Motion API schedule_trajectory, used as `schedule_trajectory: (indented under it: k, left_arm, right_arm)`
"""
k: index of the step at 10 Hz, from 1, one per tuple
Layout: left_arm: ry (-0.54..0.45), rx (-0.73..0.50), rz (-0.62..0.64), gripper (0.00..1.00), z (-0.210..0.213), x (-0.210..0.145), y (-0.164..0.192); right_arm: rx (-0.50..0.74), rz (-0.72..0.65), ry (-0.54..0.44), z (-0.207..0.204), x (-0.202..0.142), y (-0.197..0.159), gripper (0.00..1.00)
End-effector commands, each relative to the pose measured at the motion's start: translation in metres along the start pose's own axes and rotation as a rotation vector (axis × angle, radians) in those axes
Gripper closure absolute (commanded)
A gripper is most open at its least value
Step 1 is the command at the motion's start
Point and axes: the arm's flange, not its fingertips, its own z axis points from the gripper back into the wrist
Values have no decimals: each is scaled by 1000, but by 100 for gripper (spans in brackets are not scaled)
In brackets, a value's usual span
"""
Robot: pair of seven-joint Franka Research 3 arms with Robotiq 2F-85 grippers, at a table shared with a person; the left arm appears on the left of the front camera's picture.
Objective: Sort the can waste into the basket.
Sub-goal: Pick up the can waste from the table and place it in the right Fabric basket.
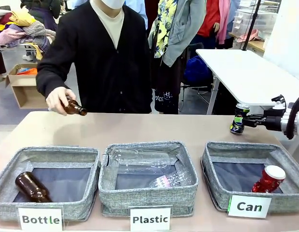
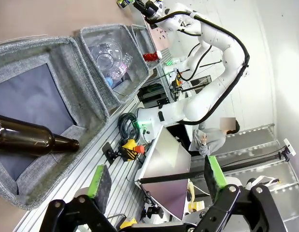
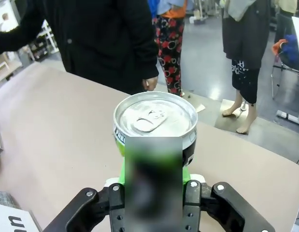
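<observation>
Right hand (image 1: 245, 120): closed on the dark can (image 1: 239, 119), holding it upright on the desk (image 1: 154, 128), just beyond the far edge of the Can basket (image 1: 221, 176).
Dark can, right wrist view: silver top (image 3: 155, 114) faces the camera; the body is clamped between the fingers, partly blurred.
Red can (image 1: 268, 179): lies tilted inside the Can basket, by its right wall.
Left hand (image 2: 156, 180): open, green pads apart, nothing between them; it hovers beside the Bottle basket (image 2: 67, 140).
Bottle basket: one brown bottle (image 1: 32, 186) lies inside.
Plastic basket (image 1: 147, 193): clear plastic bottles (image 1: 139, 158) inside.
Person's hand (image 1: 59, 99): holds another brown bottle (image 1: 75, 108) over the desk's far left.
</observation>
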Motion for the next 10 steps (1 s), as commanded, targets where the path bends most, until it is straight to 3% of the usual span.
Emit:
schedule_trajectory:
  k: [1, 2, 4, 6, 8, 10]
  left_arm:
    - [5, -3, -10, 0, 0, -3, -2]
    - [0, 0, 0, 0, 0, 0, 0]
    - [-86, -32, -92, 0, 57, -22, -37]
    - [-87, -82, -177, 0, 109, -62, -70]
    - [-52, -66, -192, 0, 131, -96, -75]
    - [-69, -77, -183, 0, 133, -103, -67]
  right_arm:
    - [15, 22, 1, 1, 5, 2, 94]
    - [18, 28, 0, 2, 8, 4, 100]
    - [33, 43, -5, 9, 18, 13, 100]
    - [54, 63, 12, 18, 37, 23, 100]
    - [85, 77, 60, 30, 58, 37, 100]
    - [121, 72, 109, 51, 81, 55, 100]
